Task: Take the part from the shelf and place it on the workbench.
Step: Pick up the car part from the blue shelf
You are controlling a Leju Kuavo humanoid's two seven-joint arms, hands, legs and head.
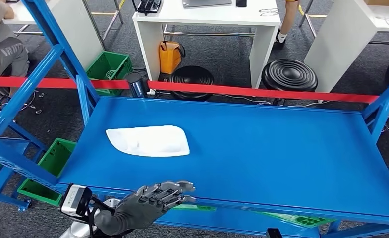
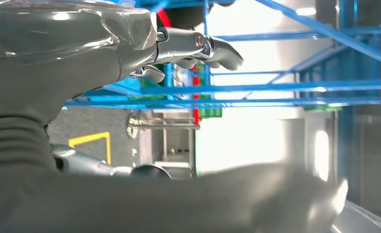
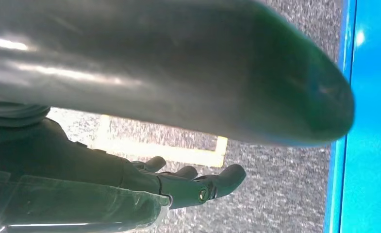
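A flat white part (image 1: 148, 141) with rounded corners lies on the blue shelf deck (image 1: 261, 158), toward its left half. My left hand (image 1: 155, 200) hovers at the shelf's front edge, just below the part, fingers stretched to the right and close together, holding nothing. In the left wrist view the left hand (image 2: 178, 48) shows its fingers extended before blue shelf beams. The right hand (image 3: 188, 182) hangs over grey floor beside a blue shelf edge (image 3: 341, 155), fingers loosely extended and empty.
A red bar (image 1: 261, 92) crosses the shelf's back edge, with blue uprights (image 1: 58, 44) at both sides. Green crates (image 1: 109, 67) sit on the floor left of the shelf. Behind stand white tables (image 1: 207, 22), black stools (image 1: 289, 74) and a seated person (image 1: 4, 44).
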